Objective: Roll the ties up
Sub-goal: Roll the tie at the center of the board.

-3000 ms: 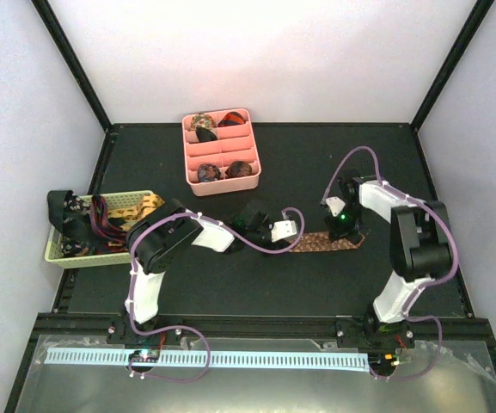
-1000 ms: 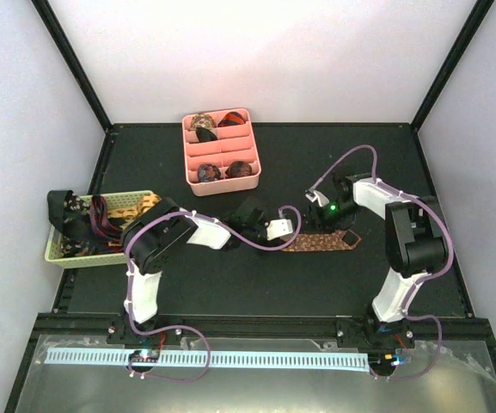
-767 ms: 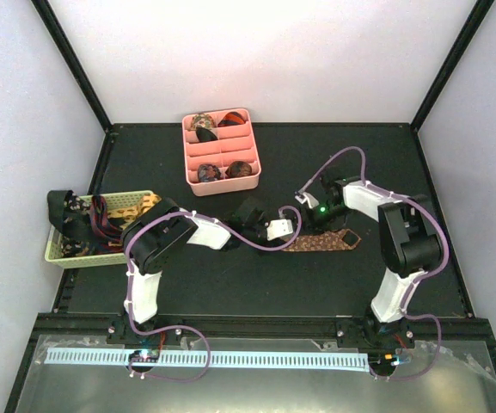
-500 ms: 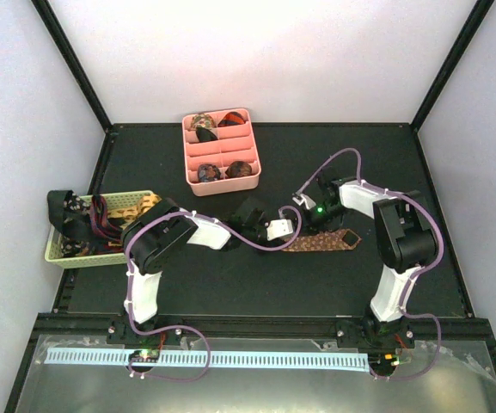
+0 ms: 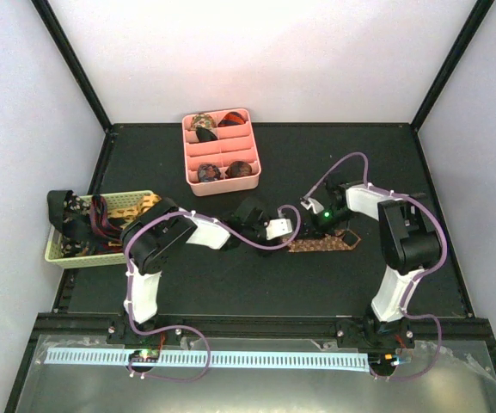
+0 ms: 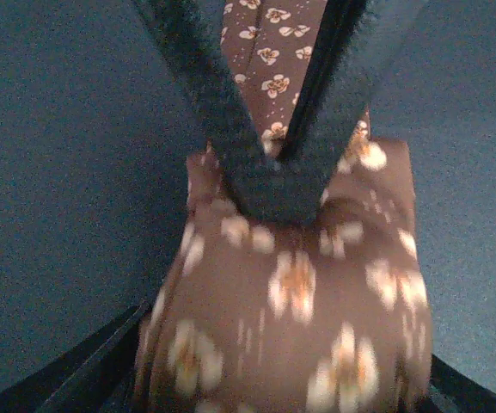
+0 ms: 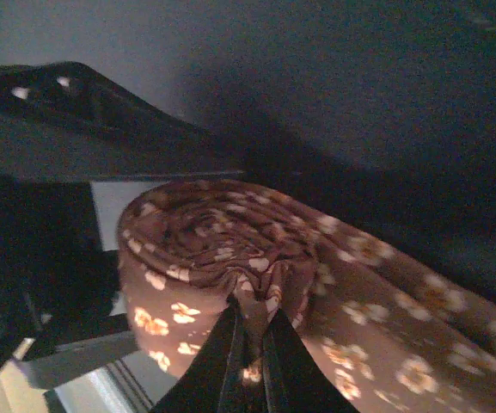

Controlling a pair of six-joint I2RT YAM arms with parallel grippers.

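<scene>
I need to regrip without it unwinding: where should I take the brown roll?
Probably across its two spiral ends, from above: the roll lies on its side across the flat tail, so squeezing the ends would trap the layers.

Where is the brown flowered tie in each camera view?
Top external: the tie lies flat, right of centre.
Left wrist: the tie fills the lower centre, pinched by the left gripper.
Right wrist: the tie shows its rolled end at centre, with the right gripper pinching it from below.
Shared landmark: the black table under the tie in every view.
</scene>
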